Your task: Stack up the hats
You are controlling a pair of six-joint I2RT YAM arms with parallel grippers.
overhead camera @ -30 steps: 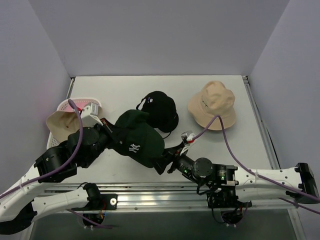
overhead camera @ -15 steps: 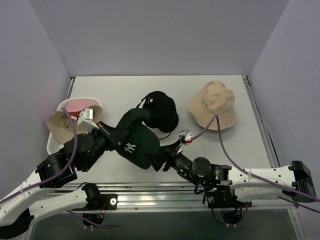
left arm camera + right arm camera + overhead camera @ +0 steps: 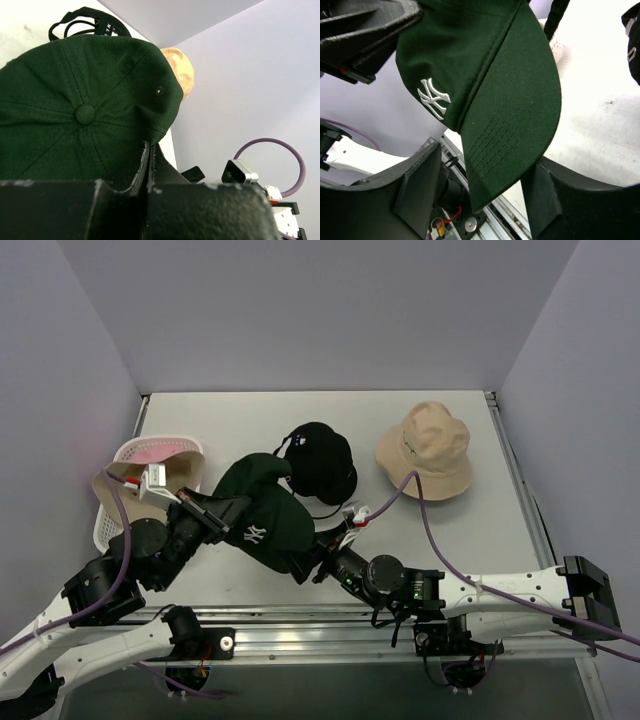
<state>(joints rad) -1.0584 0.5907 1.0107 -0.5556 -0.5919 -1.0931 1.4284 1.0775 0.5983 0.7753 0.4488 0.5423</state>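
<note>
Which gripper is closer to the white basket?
Left. The left gripper, holding the green cap, sits just right of the basket; the right gripper is farther right, at the cap's brim.

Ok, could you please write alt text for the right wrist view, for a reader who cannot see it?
A dark green cap with a white logo hangs brim down between the right arm's open fingers. The left arm's fingers, at the top left, hold its crown; a white table lies behind.
</note>
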